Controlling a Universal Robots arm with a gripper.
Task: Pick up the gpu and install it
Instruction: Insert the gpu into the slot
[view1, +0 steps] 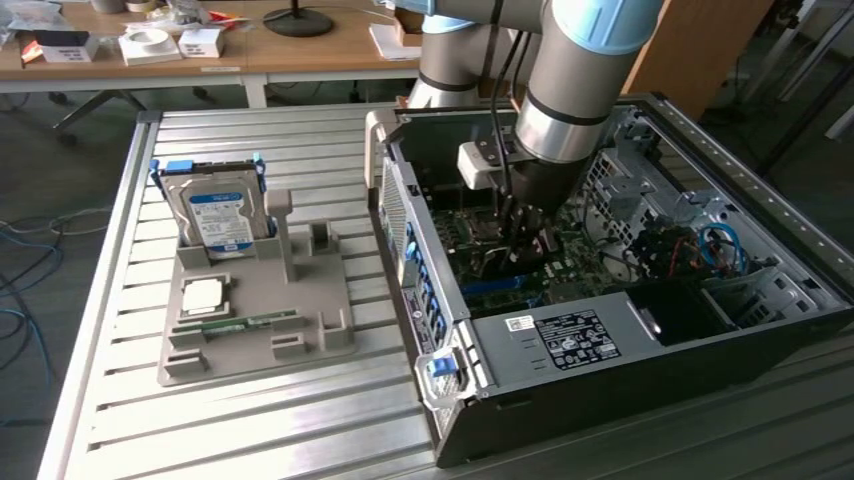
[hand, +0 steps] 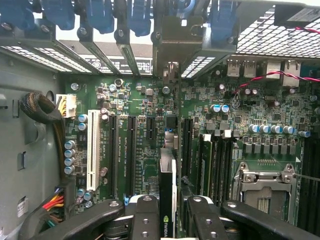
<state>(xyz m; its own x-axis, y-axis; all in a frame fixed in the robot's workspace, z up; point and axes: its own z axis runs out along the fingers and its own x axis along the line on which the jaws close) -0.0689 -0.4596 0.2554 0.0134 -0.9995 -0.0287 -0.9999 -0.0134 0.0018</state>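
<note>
Our end effector (hand: 171, 212) pinches the gpu (hand: 168, 172) by its upper edge over the motherboard (hand: 142, 165) (we judge it light, stiff, fragile: edges only).

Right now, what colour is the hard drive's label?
The hard drive's label is blue; the exterior view shows it best.

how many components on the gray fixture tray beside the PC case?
3: hard drive upright at the tray's far end; square silvery chip in front of it; green memory stick lying flat, nearest the camera. Anything behind the drive would be hidden.
</note>
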